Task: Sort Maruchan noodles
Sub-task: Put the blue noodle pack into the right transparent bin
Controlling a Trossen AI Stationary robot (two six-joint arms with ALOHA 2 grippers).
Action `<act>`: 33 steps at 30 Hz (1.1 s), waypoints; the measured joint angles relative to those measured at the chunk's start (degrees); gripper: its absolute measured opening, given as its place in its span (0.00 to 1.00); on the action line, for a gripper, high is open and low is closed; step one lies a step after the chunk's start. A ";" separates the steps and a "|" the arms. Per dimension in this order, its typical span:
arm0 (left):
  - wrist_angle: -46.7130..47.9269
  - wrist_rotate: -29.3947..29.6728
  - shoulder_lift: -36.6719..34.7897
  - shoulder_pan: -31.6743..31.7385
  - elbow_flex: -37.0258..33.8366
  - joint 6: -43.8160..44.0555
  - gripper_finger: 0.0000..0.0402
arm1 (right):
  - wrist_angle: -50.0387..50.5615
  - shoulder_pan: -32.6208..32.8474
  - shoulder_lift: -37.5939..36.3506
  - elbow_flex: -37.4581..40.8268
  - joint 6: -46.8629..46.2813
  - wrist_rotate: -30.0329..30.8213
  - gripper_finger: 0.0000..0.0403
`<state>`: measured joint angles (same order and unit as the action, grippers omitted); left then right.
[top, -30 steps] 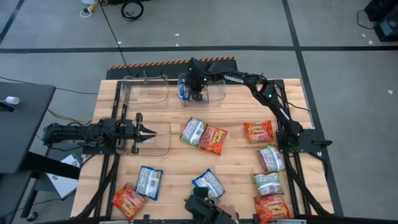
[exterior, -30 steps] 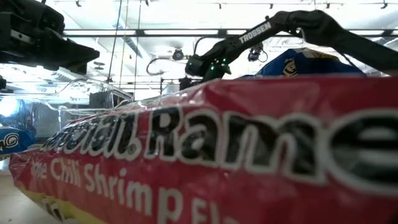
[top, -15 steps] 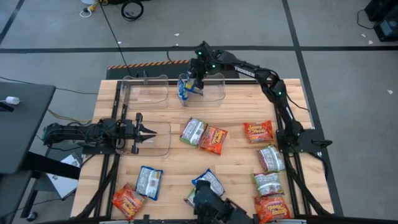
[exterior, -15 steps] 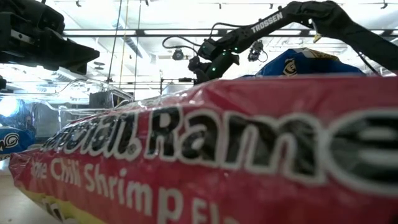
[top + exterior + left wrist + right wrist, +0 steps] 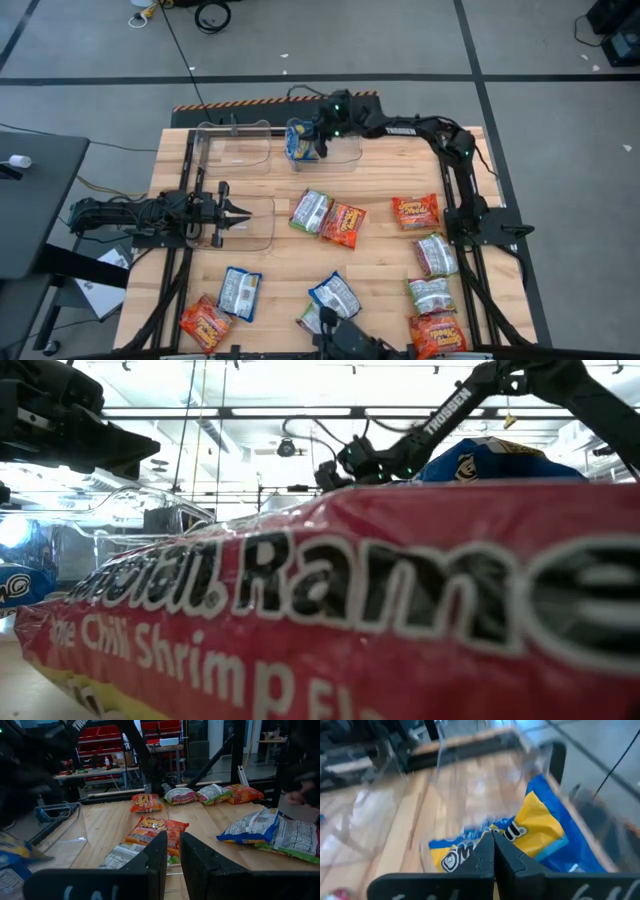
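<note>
Eleven packets that I can count, all told. Four orange-red packets: one mid-table [image 5: 343,224], one to its right [image 5: 415,211], one at the near right corner [image 5: 437,333], one at the near left corner [image 5: 205,322]. Three blue packets: one in the far middle bin [image 5: 297,140], two near [image 5: 240,292] [image 5: 335,293]. Three green-and-white packets: one mid-table [image 5: 310,211], two on the right [image 5: 436,254] [image 5: 431,295]. One more packet [image 5: 309,318] sits at the near edge, half hidden, kind unclear. Three clear bins: far left [image 5: 237,150], far middle [image 5: 348,150], left [image 5: 255,224]. Two arms: left [image 5: 130,215], right [image 5: 450,160].
</note>
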<state>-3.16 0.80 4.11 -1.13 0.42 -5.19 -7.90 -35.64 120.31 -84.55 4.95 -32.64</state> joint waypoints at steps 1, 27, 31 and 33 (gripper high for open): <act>0.00 -0.01 -0.01 0.01 0.00 0.00 0.14 | -0.74 0.11 0.39 0.78 -0.37 0.48 0.00; 0.00 -0.01 0.00 0.00 0.01 0.00 0.14 | 26.61 5.67 -2.23 -7.26 9.30 20.97 0.32; 0.02 0.02 0.01 -0.02 -0.01 0.00 0.14 | 33.89 7.88 -1.32 -14.40 15.17 26.23 0.45; 0.02 -0.03 0.01 -0.02 -0.01 0.00 0.14 | 33.38 8.78 0.25 -16.78 16.48 28.54 0.50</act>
<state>-3.14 0.78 4.12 -1.15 0.41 -5.19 25.48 -26.85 120.56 -101.33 21.43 -4.11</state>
